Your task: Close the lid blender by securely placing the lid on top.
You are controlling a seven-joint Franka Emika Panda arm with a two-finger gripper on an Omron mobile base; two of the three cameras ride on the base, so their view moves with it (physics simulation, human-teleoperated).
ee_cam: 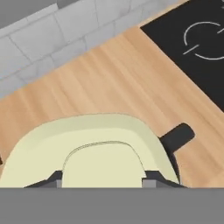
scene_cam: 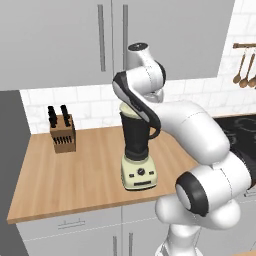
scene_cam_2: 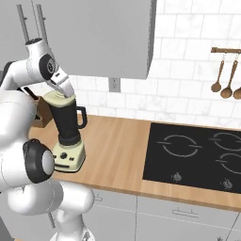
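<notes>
Lid sits on top of the blender, covering the jar rim; in the hand view its cream disc spreads wide and the jar handle juts out from under its edge. Pincer comes straight down over the lid, fingers either side of the raised centre knob, apparently pinching it. Vertical approach likely chosen so the lid seats flat, not cocked. Blender stands on the wooden counter, near its front edge. Knife block is well apart from the blender, toward the wall; cooktop lies on the blender's other side. Judgement: placement nearly done; seating not confirmed.
</notes>
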